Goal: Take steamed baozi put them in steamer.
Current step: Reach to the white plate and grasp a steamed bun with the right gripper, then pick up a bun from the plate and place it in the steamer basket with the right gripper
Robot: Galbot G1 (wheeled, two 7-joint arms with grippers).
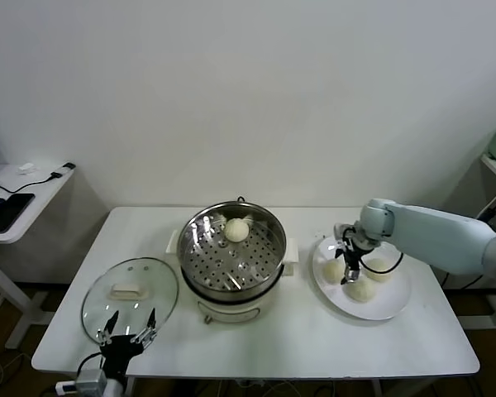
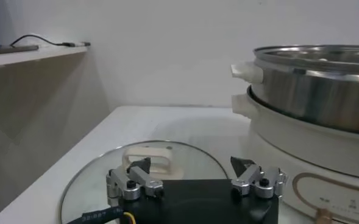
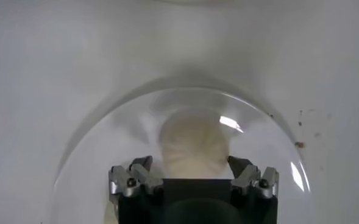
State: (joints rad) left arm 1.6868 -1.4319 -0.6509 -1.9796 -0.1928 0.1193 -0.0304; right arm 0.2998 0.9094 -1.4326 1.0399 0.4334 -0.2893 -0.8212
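Observation:
The steamer (image 1: 231, 256) stands mid-table with one baozi (image 1: 236, 229) on its perforated tray. Three more baozi lie on the white plate (image 1: 397, 304) at the right: one (image 1: 333, 270) at the left, one (image 1: 380, 269) at the back, one (image 1: 362, 290) at the front. My right gripper (image 1: 348, 271) is low over the plate beside the left baozi. In the right wrist view the gripper (image 3: 191, 167) is open with a baozi (image 3: 194, 146) between its fingers. My left gripper (image 1: 126, 329) is open and empty at the front left, over the glass lid.
The round glass lid (image 1: 131, 296) with a white handle (image 2: 147, 159) lies flat left of the steamer (image 2: 313, 91). A side table (image 1: 16, 207) with cables stands at far left. The table's front edge runs just below lid and plate.

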